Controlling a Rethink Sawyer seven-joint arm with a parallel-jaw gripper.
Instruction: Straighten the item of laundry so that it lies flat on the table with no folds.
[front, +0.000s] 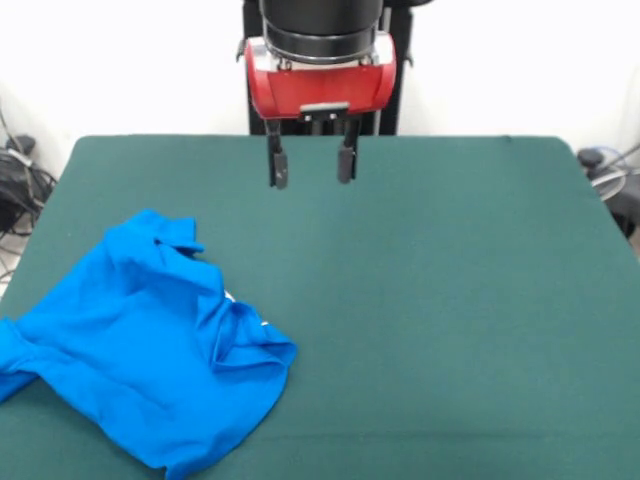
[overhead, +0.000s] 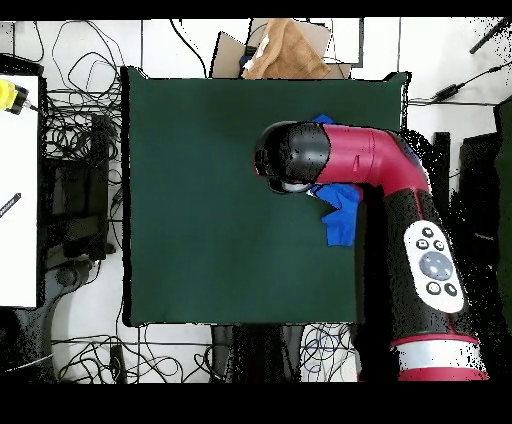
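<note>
The item of laundry is a bright blue T-shirt lying crumpled at the front left of the table, with folds across it and a sliver of white print showing near its middle. In the overhead view only parts of the shirt show beside the arm, which covers the rest. My gripper hangs open above the table's middle, its two black fingers apart with nothing between them, close beside the shirt as seen from above. In the overhead view the arm's head hides the gripper.
The dark green table stretches wide to the right of the shirt. Cables lie on the floor around the table, and a brown cardboard piece sits past one table edge. The red arm reaches over one side.
</note>
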